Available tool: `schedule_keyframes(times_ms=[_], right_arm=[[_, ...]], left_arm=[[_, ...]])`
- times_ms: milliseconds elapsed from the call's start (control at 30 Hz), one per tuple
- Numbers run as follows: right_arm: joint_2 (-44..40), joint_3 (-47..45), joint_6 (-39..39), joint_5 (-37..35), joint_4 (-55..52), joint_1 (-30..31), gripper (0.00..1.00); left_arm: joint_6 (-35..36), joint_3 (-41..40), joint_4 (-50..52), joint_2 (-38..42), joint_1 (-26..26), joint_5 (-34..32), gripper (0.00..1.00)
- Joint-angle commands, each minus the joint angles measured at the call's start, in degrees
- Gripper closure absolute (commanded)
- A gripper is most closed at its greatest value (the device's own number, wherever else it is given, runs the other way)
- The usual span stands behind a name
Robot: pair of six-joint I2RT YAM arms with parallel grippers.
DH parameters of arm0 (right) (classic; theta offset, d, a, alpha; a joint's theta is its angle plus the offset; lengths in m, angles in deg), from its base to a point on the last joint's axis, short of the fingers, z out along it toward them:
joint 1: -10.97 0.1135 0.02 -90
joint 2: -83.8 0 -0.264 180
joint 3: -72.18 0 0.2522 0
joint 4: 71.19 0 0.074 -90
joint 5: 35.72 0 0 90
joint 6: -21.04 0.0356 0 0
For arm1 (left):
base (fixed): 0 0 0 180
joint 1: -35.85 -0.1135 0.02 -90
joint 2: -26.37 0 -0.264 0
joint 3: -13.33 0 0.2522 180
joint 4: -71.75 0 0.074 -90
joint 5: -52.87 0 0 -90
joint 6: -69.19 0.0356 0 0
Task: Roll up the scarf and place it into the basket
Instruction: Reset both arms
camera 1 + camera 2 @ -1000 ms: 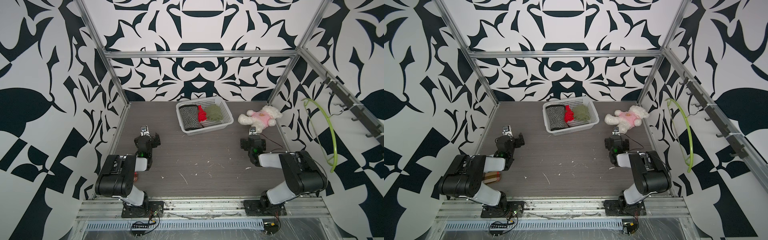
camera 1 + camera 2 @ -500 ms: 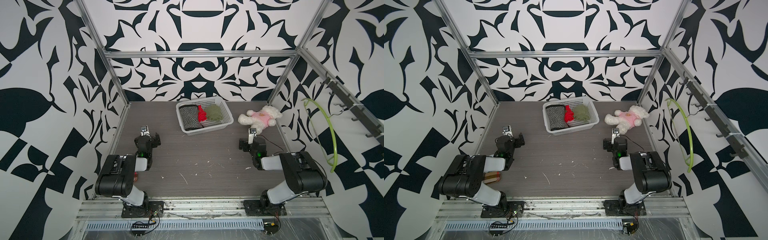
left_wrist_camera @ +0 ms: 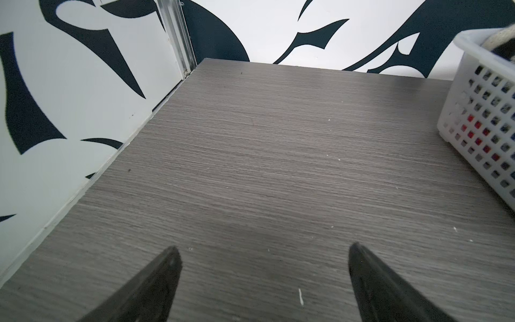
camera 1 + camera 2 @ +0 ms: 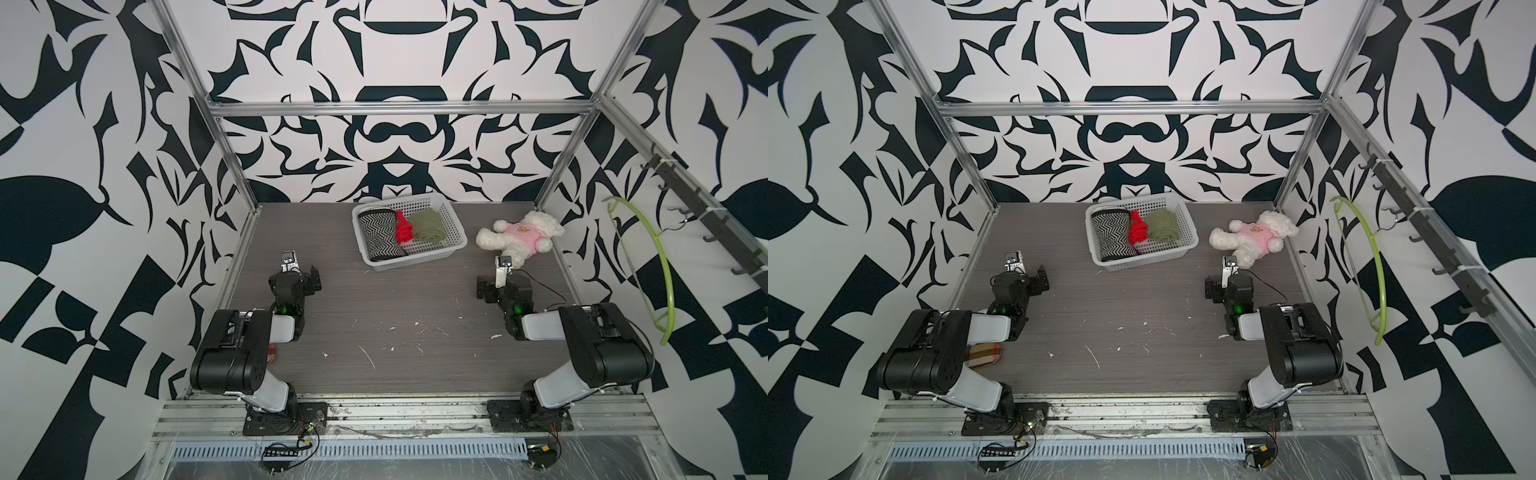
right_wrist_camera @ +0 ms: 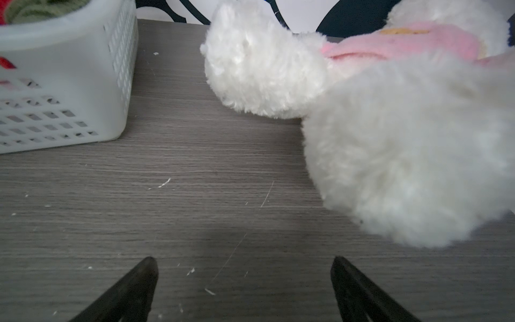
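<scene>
White perforated plastic, the basket (image 4: pixel 417 257) at the back of the surface holds three bundled scarves side by side: one zigzag scarf (image 4: pixel 380 235), one red scarf (image 4: pixel 402 227) and one green scarf (image 4: pixel 430 224). One plush bear (image 4: pixel 519 239) lies near it. Our two arms, the left arm (image 4: pixel 286 324) and the right arm (image 4: pixel 540 326), hover low with jaws spread, pinching nothing. We judge that a forward swing could snag the right jaws in the bear's fur.

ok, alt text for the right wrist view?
A white plush bear in a pink shirt lies close ahead on the grey wood-grain table, apart from the corner of a white perforated basket holding green cloth. The dark fingers of the right gripper stand wide open, empty.
</scene>
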Motion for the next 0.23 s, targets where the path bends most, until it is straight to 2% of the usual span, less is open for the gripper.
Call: schedule_keyframes(times_ms=[0,200], right_arm=[[-1.0,0.4,-0.4,0.5,2.5,-0.3,0.01],[-0.6,0.7,-0.3,0.5,2.4,-0.3,0.01]], left_arm=[[0.4,-0.8,-1.6,0.0,-0.2,0.4,0.01],[0.4,-0.8,-1.6,0.1,-0.3,0.4,0.01]])
